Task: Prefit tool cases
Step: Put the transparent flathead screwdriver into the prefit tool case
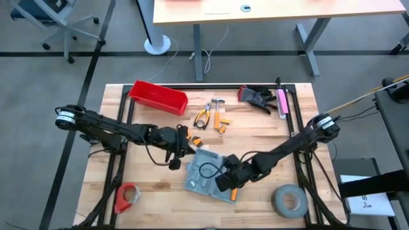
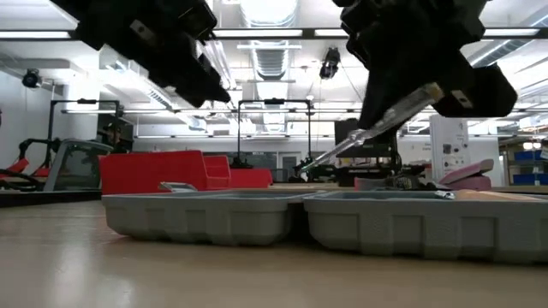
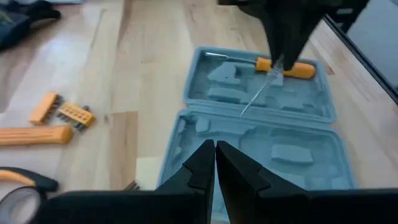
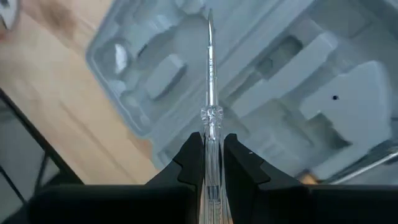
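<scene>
High view | right gripper (image 1: 225, 181) fingers pinch clear screwdriver (image 4: 211, 93) over tool case (image 1: 208, 174) | left gripper (image 1: 182, 148) fingers pressed together | tape roll (image 1: 289, 200) nearby

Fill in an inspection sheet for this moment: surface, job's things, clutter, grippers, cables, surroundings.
Surface: wooden table, bare between items.
Job's things: tool case lies open; orange-handled screwdriver already in one recess.
Clutter: red bin, pliers, black gloves, tape roll, red tape holder.
Grippers: left gripper shut, empty, at the case's edge; right gripper shut on clear-handled screwdriver, above the case.
Cables: black loop over the case.
Surroundings: desk, office chair; nobody seen.
</scene>
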Tool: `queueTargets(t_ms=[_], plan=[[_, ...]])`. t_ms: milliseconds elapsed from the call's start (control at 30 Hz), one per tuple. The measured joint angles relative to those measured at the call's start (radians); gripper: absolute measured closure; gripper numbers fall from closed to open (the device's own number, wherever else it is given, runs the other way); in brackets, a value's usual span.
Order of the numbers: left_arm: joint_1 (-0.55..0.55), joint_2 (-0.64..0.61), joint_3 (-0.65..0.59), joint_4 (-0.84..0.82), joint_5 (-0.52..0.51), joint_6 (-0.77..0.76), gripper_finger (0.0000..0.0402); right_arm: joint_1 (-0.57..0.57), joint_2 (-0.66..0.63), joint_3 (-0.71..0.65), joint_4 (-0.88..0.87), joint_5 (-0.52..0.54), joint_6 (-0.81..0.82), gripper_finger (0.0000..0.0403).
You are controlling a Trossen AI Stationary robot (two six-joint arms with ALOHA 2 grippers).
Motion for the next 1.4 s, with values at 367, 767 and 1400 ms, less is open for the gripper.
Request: queueTargets(t_ms=[367, 767, 1400], plan=[[0.000, -0.016, 0.000, 0.088, -0.029, -0.007, 0.0381, 0.068, 0.067, 0.061, -0.011, 0.148, 0.323, 0.0378], [-0.002, -0.029, 0.000, 0.099, 0.035, -0.023, 0.0381, 0.095, 0.117, 0.175, -0.172, 0.214, 0.498, 0.0377], [-0.002, -0.035, 0.000, 0.131, 0.056, -0.026, 0.0381, 0.129, 0.117, 0.202, -0.269, 0.162, 0.632, 0.0376]])
